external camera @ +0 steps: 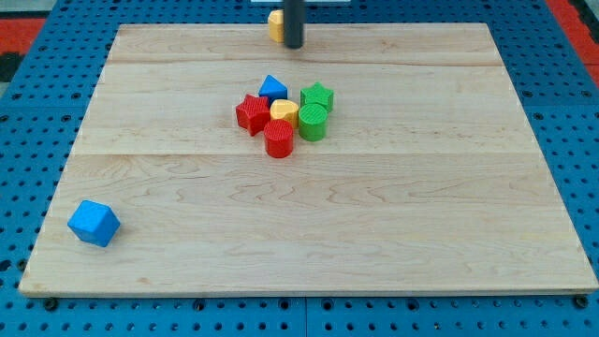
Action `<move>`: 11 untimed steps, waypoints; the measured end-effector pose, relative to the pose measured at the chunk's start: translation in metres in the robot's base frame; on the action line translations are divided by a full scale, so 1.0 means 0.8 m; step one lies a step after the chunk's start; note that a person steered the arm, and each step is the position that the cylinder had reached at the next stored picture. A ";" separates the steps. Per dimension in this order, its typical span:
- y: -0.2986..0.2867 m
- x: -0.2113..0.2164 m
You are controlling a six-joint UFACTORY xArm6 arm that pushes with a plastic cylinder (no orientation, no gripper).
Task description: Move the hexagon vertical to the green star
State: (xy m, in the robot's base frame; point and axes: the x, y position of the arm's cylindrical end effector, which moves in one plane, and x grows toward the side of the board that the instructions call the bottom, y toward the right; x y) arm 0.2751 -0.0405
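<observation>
The green star (pixel 317 96) sits at the upper right of a tight cluster in the middle of the wooden board (pixel 449 234). A yellow block that looks heart-shaped (pixel 284 113) lies in the cluster's middle, touching the star's lower left. My tip (pixel 294 44) is at the view's top, well above the cluster. It touches or nearly touches the right side of a second yellow block (pixel 274 24), which the rod partly hides, though the block looks hexagonal.
The cluster also holds a blue triangular block (pixel 272 88), a red star (pixel 251 113), a red cylinder (pixel 278 139) and a green cylinder (pixel 313 122). A blue angular block (pixel 94 223) lies alone at the lower left.
</observation>
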 end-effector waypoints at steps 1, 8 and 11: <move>-0.044 0.069; -0.097 -0.104; 0.053 -0.064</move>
